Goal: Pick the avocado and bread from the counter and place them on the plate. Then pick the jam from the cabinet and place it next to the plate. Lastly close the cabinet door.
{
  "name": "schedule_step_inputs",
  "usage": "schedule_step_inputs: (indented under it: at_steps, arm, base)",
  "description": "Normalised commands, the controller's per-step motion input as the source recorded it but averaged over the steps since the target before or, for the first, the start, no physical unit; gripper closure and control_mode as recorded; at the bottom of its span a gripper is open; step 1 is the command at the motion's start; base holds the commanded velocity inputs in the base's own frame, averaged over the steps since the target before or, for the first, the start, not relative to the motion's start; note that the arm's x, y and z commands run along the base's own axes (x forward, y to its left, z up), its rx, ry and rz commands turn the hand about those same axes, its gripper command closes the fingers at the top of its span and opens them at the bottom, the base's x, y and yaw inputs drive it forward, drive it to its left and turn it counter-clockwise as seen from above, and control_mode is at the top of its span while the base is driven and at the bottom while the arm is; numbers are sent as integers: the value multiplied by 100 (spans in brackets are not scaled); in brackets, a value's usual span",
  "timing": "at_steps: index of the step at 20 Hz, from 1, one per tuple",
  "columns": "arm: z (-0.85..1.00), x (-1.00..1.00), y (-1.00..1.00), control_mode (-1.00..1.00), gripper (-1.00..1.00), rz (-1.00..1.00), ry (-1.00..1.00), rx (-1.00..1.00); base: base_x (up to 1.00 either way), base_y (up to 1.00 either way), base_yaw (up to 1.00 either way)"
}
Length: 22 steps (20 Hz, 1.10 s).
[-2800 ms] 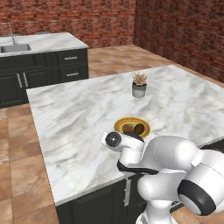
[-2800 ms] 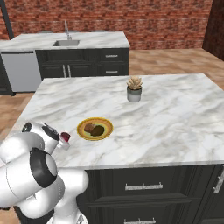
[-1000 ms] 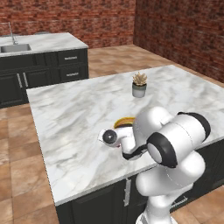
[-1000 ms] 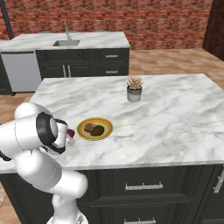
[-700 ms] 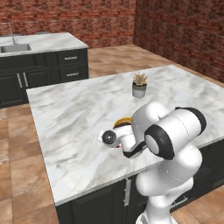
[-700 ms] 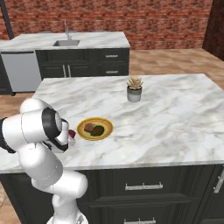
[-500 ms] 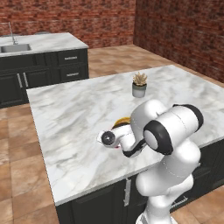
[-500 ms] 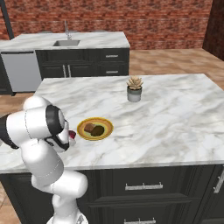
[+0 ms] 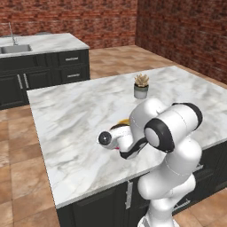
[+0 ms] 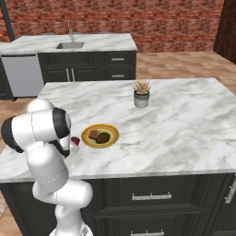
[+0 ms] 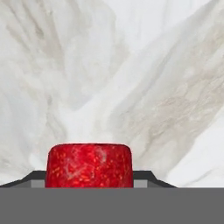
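Hand view — gripper (image 11: 89,186) clenched round the jam (image 11: 89,165) | arm has swung in lower, jar now just beside the plate (image 10: 87,133) | bread and avocado plated — set-down looks next

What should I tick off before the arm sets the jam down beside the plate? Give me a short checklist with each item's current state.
1. Jam between the gripper fingers: ok, the red jar sits between the two dark tips in the hand view.
2. Avocado on the plate: ok.
3. Bread on the plate: ok, beside the avocado.
4. Jar beside the plate, not above it: ok, it shows left of the rim in the right base view.
5. Bare counter ahead of the jar: ok, only marble there.
6. Jar already resting on the counter: cannot tell.
7. Cabinet door closed: cannot tell.
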Motion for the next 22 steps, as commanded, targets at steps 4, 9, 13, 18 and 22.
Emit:
schedule_step_inputs:
  at_steps: [4, 9, 13, 18, 22]
  arm:
    - [-56, 2, 17, -100, -100, 0, 11, -3]
    - [-53, 1, 32, -100, -100, 0, 12, -8]
    - [-41, -18, 29, -100, -100, 0, 3, -6]
    - [-43, -39, 27, -100, -100, 0, 1, -6]
    - [-45, -58, 29, -100, -100, 0, 1, -6]
  base:
    - [0, 0, 0]
    - [0, 0, 0]
    - [0, 0, 0]
    - [0, 0, 0]
    - [0, 0, 0]
